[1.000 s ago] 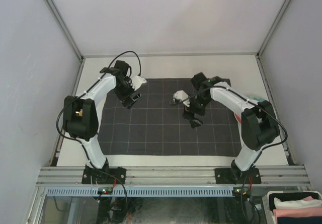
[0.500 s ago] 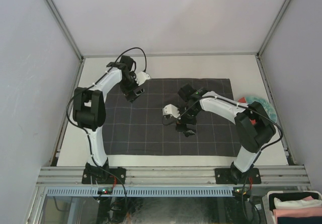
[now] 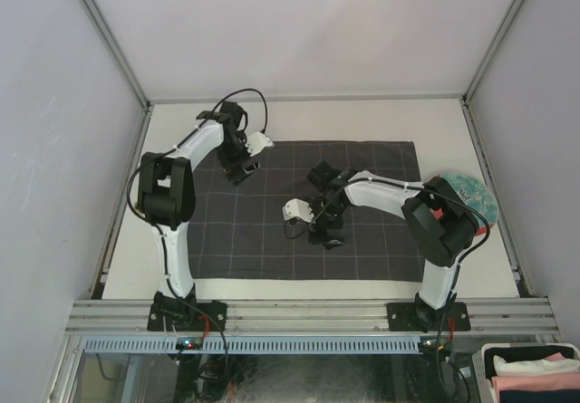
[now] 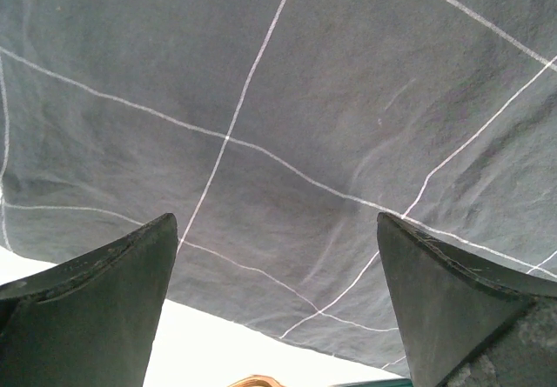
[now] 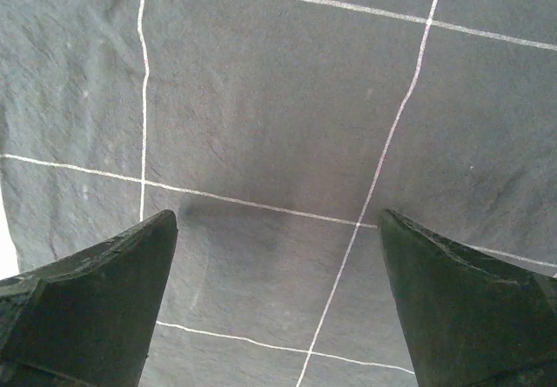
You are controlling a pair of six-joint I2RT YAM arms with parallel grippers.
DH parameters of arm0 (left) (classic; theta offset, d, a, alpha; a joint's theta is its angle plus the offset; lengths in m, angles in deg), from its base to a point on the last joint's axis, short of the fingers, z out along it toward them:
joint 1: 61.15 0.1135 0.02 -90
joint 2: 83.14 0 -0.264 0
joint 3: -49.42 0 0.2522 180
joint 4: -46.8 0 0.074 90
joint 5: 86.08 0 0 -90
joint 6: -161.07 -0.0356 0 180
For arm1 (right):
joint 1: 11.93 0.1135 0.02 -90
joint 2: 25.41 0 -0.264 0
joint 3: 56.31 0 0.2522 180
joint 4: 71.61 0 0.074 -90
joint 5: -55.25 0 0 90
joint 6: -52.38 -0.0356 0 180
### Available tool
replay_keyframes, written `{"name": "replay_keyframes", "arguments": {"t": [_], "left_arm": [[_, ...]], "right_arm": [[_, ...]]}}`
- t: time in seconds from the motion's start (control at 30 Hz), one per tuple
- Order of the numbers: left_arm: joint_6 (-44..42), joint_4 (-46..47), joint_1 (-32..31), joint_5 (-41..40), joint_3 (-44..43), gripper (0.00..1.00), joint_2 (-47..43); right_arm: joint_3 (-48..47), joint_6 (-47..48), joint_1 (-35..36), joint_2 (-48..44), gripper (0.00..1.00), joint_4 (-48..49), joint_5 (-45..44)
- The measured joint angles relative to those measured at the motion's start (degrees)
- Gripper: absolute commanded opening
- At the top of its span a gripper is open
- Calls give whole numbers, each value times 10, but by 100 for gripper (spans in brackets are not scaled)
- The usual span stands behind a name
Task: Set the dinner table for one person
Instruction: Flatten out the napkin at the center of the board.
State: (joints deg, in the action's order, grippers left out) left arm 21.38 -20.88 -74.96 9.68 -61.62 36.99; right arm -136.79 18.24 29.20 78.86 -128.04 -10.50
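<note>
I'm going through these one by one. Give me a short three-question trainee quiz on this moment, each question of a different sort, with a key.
1. True or false: the left hand is shut on a fork.
2. What lies directly under the right hand? A) the dark checked cloth B) a white bowl C) a wooden tray
3. Fill in: the teal plate, partly hidden by the arm, lies beyond the cloth's ____ edge (robot's own side).

Key: 1 false, both hands are open and empty; 2 A; 3 right.
</note>
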Motion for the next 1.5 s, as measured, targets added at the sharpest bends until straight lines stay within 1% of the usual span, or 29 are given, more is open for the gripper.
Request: {"name": "replay_keyframes", "arguments": {"t": [0.1,0.17,0.23,0.27,0.33,0.43,0.8,0.93,1.03,1.1,1.17,1.23,1.5], "left_arm": [[-1,-12,0,4,-13,98,15],[-1,-24,0,7,-26,91,26],[-5,-36,0,10,-41,87,38],[-6,-43,0,13,-51,86,45],[-9,-56,0,19,-65,94,57],[-16,-81,0,27,-93,100,76],[-24,-123,2,40,-144,100,101],[-24,-130,2,39,-172,94,116],[-24,-142,3,38,-209,97,139],[-23,-149,3,38,-231,95,154],[-21,-157,3,38,-248,97,166],[-20,-163,3,37,-256,100,172],[-4,-189,3,24,-286,100,184]], "right_arm": [[-1,7,3,4,100,3,-2],[-1,9,3,4,100,3,-2],[-1,10,4,4,100,2,-2],[-1,10,4,4,100,1,-1],[-2,11,5,5,100,-2,-1],[-5,11,9,7,100,-5,0],[-21,11,20,15,100,-30,8],[-21,12,20,16,100,-35,12],[-23,12,20,17,100,-36,12],[-24,13,16,17,100,-36,14],[-27,13,9,20,100,-39,18],[-34,15,4,25,100,-44,20],[-66,30,-31,48,100,-57,29]]}}
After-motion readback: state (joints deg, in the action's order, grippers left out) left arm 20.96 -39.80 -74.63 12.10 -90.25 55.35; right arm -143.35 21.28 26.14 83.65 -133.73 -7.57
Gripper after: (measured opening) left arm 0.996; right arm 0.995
